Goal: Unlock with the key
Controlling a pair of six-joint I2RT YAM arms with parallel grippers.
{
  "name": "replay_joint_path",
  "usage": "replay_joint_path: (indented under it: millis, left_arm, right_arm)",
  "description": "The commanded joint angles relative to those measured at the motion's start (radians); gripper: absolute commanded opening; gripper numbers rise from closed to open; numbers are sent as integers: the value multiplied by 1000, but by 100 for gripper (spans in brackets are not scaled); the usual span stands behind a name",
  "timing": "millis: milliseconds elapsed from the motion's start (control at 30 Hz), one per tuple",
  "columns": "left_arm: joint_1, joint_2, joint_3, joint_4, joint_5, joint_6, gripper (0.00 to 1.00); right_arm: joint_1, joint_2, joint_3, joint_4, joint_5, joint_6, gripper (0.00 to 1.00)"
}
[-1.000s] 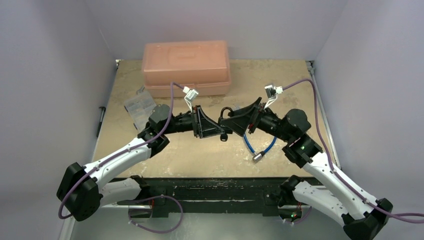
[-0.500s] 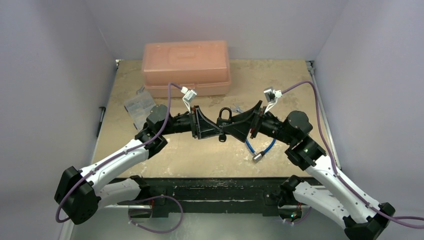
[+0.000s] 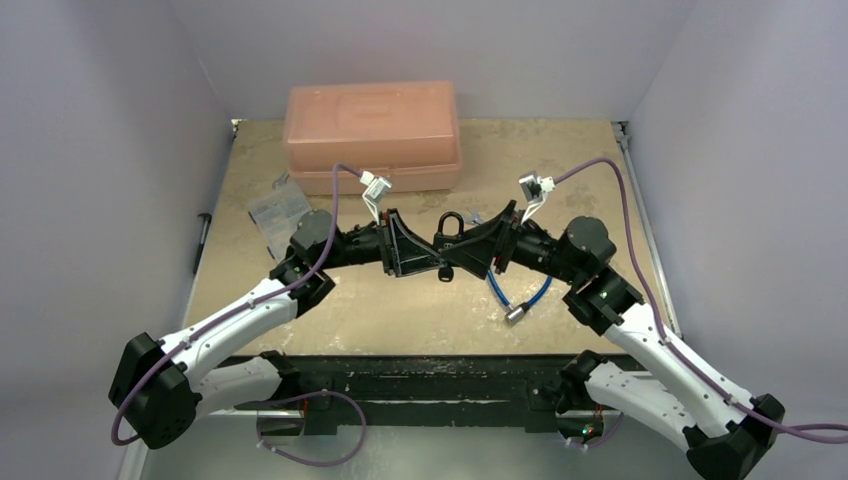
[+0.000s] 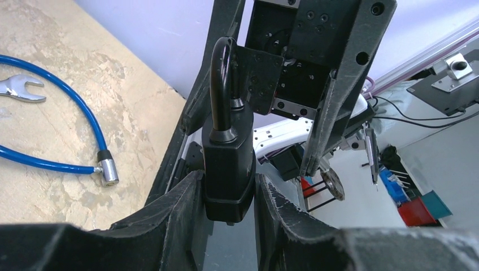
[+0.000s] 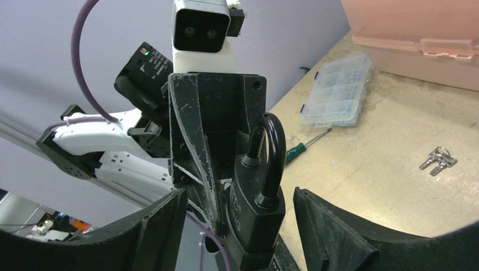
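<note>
Far out to the left pincer's left, a clear organiser box lies on the counter. The left pincer is closed narrow on the black padlock. Its two fingers press the sides of the lock's body, and the shackle stands out past the fingertips, closed into the body. The key shows from above only as a small dark round head just below the point where the two pincers meet. It sits at the padlock's lower end, but whether its blade is in the lock cannot be told. The right pincer faces the left one tip to tip. It stands wide, one finger on each side of the padlock, with a gap showing on at least one side. On the counter below and behind the right pincer lie a blue cable and, near it, a wrench. In the right wrist view a small bunch of silver keys lies well off to that pincer's right.
</note>
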Motion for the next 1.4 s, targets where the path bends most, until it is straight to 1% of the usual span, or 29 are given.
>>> replay_joint_path:
  millis: [0, 200, 367, 467, 567, 733, 833, 867, 900, 1000, 1067, 1100, 1200, 1267, 1367]
  left_arm:
    - [3, -38, 47, 136, 5, -14, 0]
    - [2, -33, 47, 149, 5, -18, 0]
    - [3, -26, 47, 161, 6, -22, 0]
    - [3, -23, 47, 163, 7, -22, 0]
    - [3, -17, 48, 163, 8, -20, 0]
    - [3, -17, 44, 158, 5, -19, 0]
    - [3, -16, 44, 151, 1, -14, 0]
    - [3, -17, 45, 145, -3, -9, 0]
    - [3, -17, 45, 138, -5, -3, 6]
    - [3, -28, 45, 109, -26, 21, 46]
    - [3, -42, 44, 70, -43, 49, 63]
    - [3, -52, 42, 50, -53, 64, 68]
    - [3, -76, 33, -10, -83, 104, 79]
    - [3, -90, 15, -25, -91, 109, 81]
    - [2, -107, -18, -28, -101, 110, 81]
  right_arm:
    - [3, 3, 0, 68, -28, -2, 72]
    - [3, 13, 6, 71, -33, -9, 58]
    - [3, 23, 4, 76, -41, -4, 57]
    - [3, 28, 4, 77, -44, -6, 53]
    - [4, 31, 4, 77, -46, -7, 46]
    - [3, 42, 4, 71, -51, -9, 24]
    - [2, 45, 5, 62, -62, -16, 2]
    - [3, 44, 7, 55, -63, -20, 0]
    - [3, 42, 6, 51, -62, -23, 0]
    - [3, 19, 2, 35, -31, -27, 0]
    - [3, -5, 2, 18, 24, -24, 0]
    - [3, -18, 4, 6, 63, -21, 0]
    - [3, -52, 2, -1, 132, 15, 0]
    - [2, -68, 3, -13, 188, 32, 0]
    - [4, -87, 3, -14, 239, 64, 0]
